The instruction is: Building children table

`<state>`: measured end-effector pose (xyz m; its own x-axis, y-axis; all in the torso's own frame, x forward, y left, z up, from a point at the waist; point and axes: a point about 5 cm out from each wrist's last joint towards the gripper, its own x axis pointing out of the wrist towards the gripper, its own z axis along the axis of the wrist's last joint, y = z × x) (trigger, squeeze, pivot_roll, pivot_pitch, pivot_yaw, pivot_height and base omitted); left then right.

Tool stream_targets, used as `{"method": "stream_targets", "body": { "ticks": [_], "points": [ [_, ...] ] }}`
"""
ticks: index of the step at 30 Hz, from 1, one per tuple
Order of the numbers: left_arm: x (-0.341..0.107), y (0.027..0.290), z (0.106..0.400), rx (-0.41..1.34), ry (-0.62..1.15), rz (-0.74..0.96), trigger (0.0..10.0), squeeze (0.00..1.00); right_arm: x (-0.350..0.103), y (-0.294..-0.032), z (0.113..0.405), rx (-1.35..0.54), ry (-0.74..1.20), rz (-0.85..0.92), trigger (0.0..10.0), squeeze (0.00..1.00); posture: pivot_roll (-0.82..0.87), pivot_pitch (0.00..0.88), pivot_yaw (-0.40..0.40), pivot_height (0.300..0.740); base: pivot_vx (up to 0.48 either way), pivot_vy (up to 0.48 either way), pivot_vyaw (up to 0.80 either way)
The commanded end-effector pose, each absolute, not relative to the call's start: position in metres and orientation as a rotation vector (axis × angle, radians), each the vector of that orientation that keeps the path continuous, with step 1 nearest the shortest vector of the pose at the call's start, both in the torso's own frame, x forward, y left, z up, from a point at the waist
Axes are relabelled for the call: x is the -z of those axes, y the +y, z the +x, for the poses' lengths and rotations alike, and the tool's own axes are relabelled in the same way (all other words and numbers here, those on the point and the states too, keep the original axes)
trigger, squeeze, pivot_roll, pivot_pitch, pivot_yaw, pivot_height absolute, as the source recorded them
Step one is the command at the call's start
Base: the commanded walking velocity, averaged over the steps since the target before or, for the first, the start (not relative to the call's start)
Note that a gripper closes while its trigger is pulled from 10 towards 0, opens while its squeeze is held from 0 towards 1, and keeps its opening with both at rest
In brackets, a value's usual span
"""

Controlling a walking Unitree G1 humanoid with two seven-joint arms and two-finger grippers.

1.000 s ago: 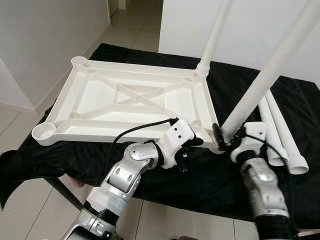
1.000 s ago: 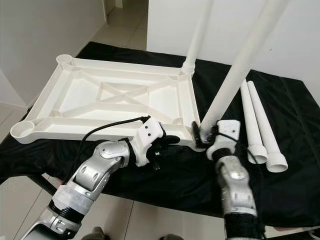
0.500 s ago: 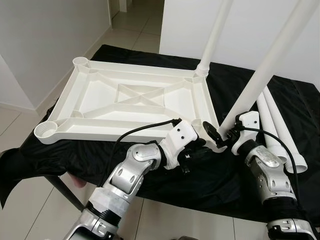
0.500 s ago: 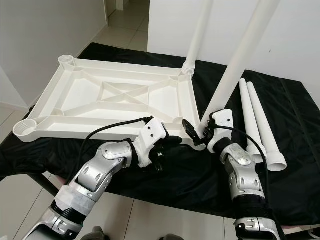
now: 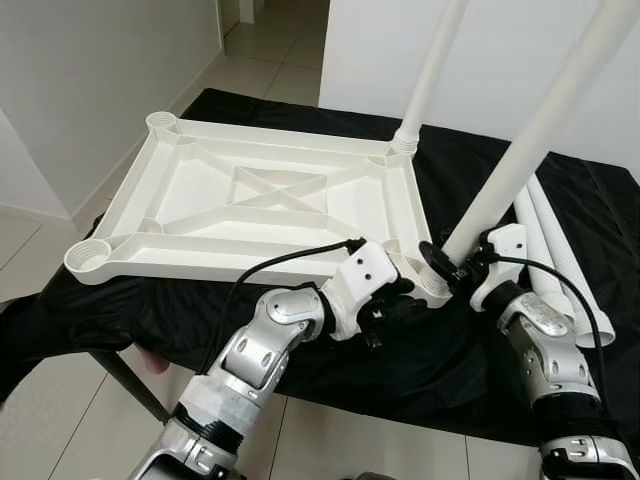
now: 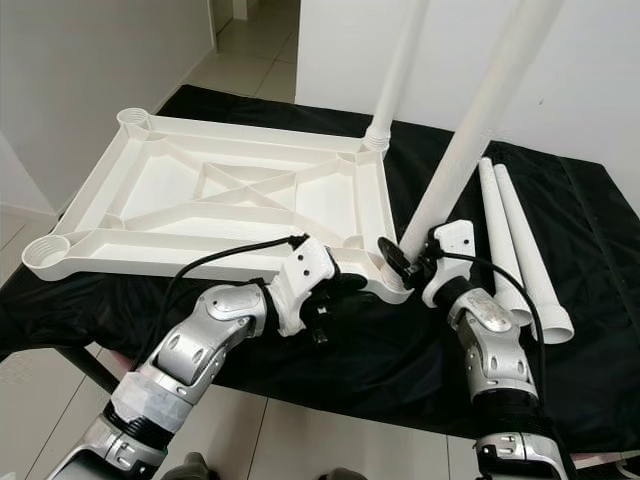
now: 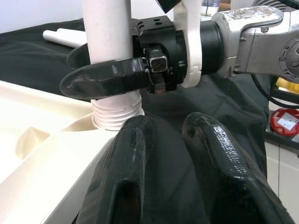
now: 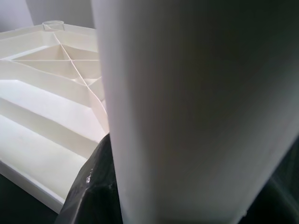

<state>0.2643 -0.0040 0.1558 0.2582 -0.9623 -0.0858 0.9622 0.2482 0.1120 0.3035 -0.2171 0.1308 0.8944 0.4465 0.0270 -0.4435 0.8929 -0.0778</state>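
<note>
A white tabletop (image 5: 190, 185) lies upside down on a black cloth. One white leg (image 5: 430, 70) stands in its far right corner. A second leg (image 5: 530, 150) leans out of the near right corner, its threaded end (image 7: 117, 114) at the socket. My right gripper (image 5: 450, 262) is shut on this leg just above the thread, one finger (image 7: 103, 79) wrapped across it. My left gripper (image 5: 400, 298) sits low beside that corner against the rim, its fingers (image 7: 215, 158) a little apart with only cloth between them.
Two loose white legs (image 6: 515, 235) lie side by side on the cloth at the right. The black-covered table's front edge (image 5: 400, 400) runs just below my wrists, with tiled floor beyond. A grey wall stands on the left.
My right wrist has turned around the leg's foot and its forearm has swung out to the right; the leg's lean has shifted slightly. The left gripper has stayed by the corner.
</note>
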Motion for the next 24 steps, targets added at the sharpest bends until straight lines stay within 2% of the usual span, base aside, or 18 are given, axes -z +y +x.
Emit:
{"method": "stream_targets", "body": {
  "ticks": [1, 8, 10, 12, 16, 21, 24],
  "points": [
    [-0.157, -0.005, 0.263, 1.287, -0.013, 0.162, 10.0, 0.00, -0.112, -0.215, 0.296, -0.477, 0.033, -0.026, 10.0, 0.00, 0.04, 0.000, -0.067, 0.740, 0.000, 0.000, 0.00],
    [-0.157, -0.005, 0.263, 1.290, -0.012, 0.162, 10.0, 0.00, -0.107, -0.210, 0.294, -0.392, 0.042, 0.018, 10.0, 0.00, 0.04, 0.000, -0.076, 0.740, 0.000, 0.000, 0.00],
    [-0.157, -0.004, 0.263, 1.288, -0.011, 0.161, 10.0, 0.00, -0.108, -0.206, 0.294, -0.321, 0.044, 0.026, 10.0, 0.00, 0.04, 0.000, -0.079, 0.740, 0.000, 0.000, 0.00],
    [-0.156, -0.002, 0.264, 1.278, -0.008, 0.157, 10.0, 0.00, -0.111, -0.194, 0.294, -0.104, 0.053, 0.068, 10.0, 0.00, 0.04, 0.000, -0.082, 0.740, 0.000, 0.000, 0.00],
    [-0.156, -0.002, 0.264, 1.277, -0.007, 0.157, 10.0, 0.00, -0.111, -0.192, 0.293, -0.066, 0.059, 0.082, 10.0, 0.00, 0.04, 0.000, -0.082, 0.740, 0.000, 0.000, 0.00],
    [-0.156, -0.001, 0.265, 1.274, -0.003, 0.155, 10.0, 0.00, -0.115, -0.176, 0.289, 0.204, 0.046, 0.141, 10.0, 0.00, 0.03, 0.011, -0.079, 0.740, 0.000, 0.000, 0.00],
    [-0.156, 0.000, 0.266, 1.269, -0.003, 0.158, 10.0, 0.00, -0.119, -0.168, 0.288, 0.267, 0.017, 0.168, 10.0, 0.00, 0.03, 0.013, -0.078, 0.740, 0.000, 0.000, 0.00]
  ]
}}
